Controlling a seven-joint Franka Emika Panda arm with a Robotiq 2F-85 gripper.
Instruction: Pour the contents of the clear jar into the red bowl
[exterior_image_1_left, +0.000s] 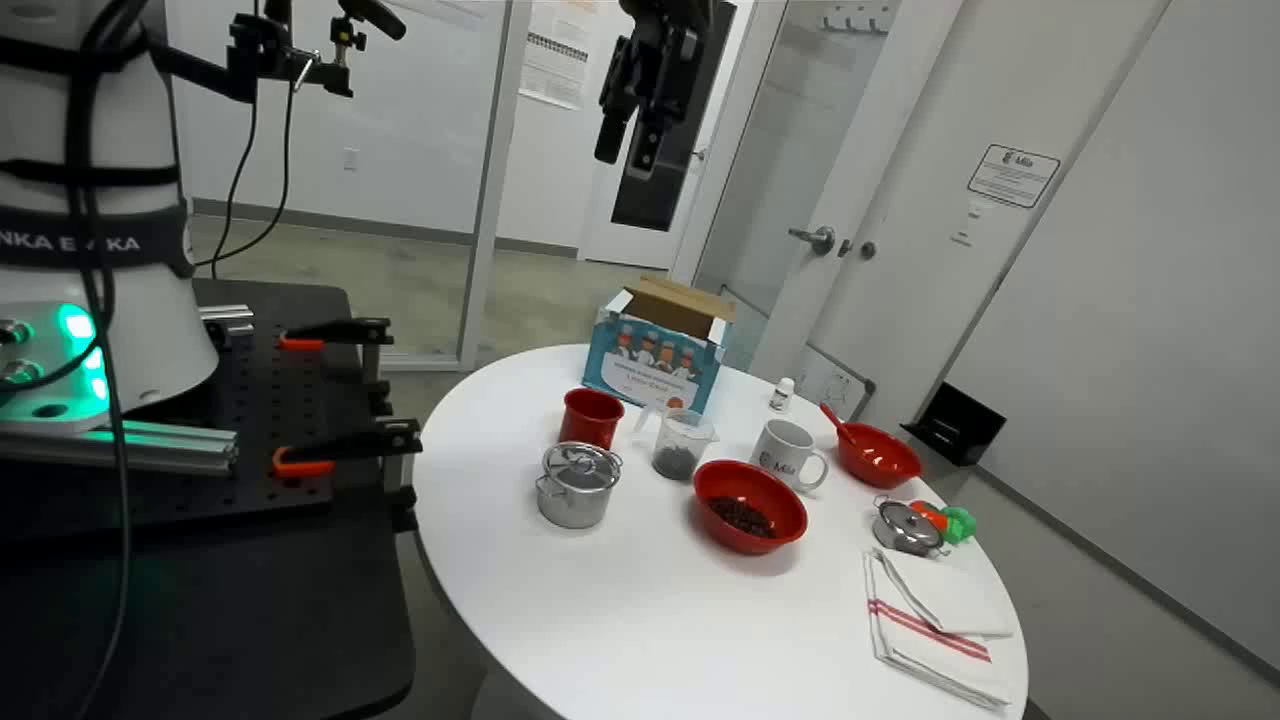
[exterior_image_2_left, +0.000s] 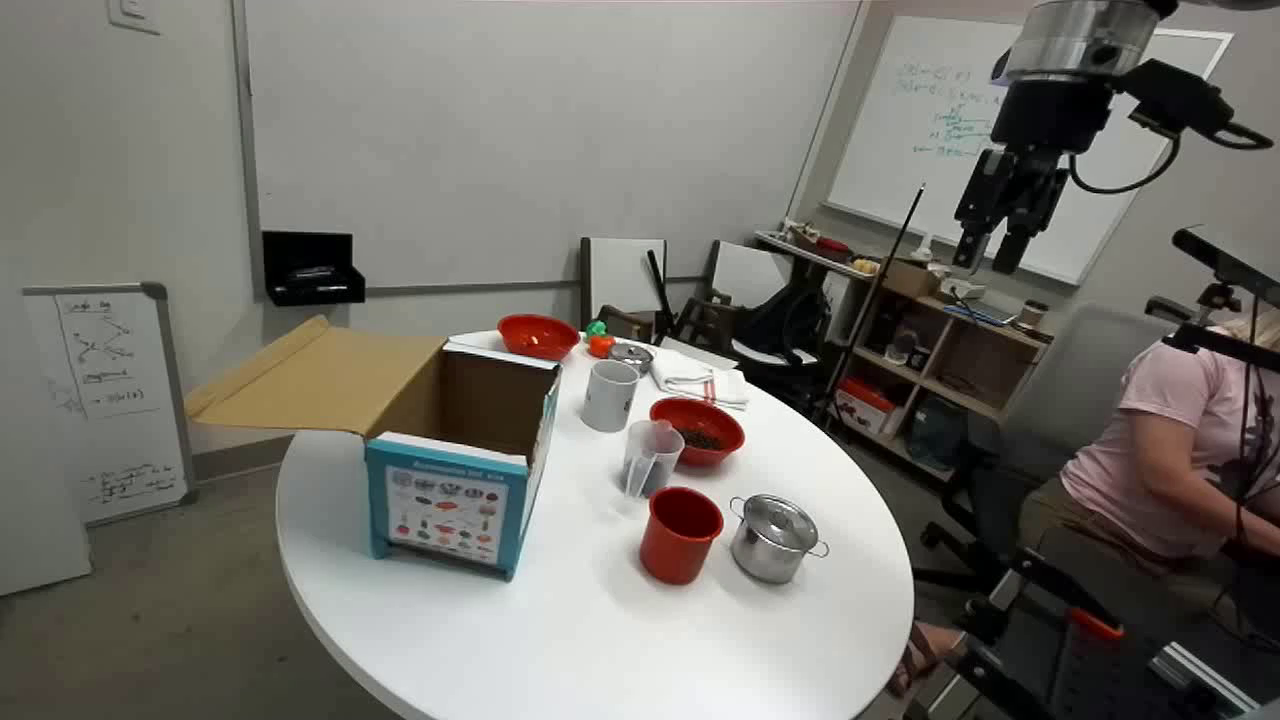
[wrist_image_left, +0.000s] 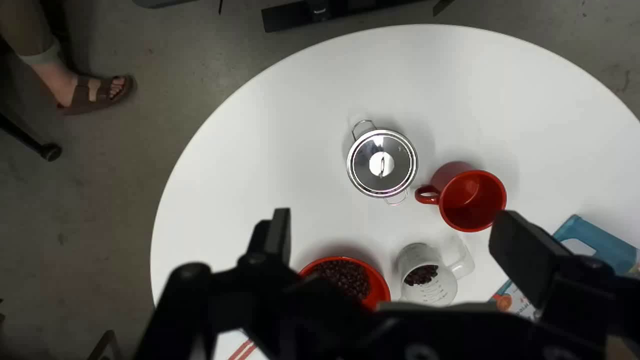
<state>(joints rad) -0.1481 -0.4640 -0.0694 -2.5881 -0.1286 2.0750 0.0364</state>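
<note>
Gripper (exterior_image_1_left: 627, 152): I hang it high over the table (exterior_image_1_left: 590, 620), at the top of the frame in an exterior view.
Jaws: wide apart; my wrist view has 1 finger (wrist_image_left: 280, 232) left of centre, 1 at the right.
Jar (exterior_image_1_left: 684, 441): upright on the table, just below the centre of the frame in an exterior view, dark beans (exterior_image_1_left: 676, 463) in its bottom.
Bowl (exterior_image_1_left: 755, 481): red, just beside the jar, to its lower right; I see beans in it.
Cup (exterior_image_1_left: 590, 428): red, near the jar, on its left.
Pot (exterior_image_1_left: 577, 495): lidded, lower left of the jar.
Mug (exterior_image_1_left: 783, 452): white, to the bowl's upper right.
Box (exterior_image_2_left: 445, 515): blue, left of centre in an exterior view.
</note>
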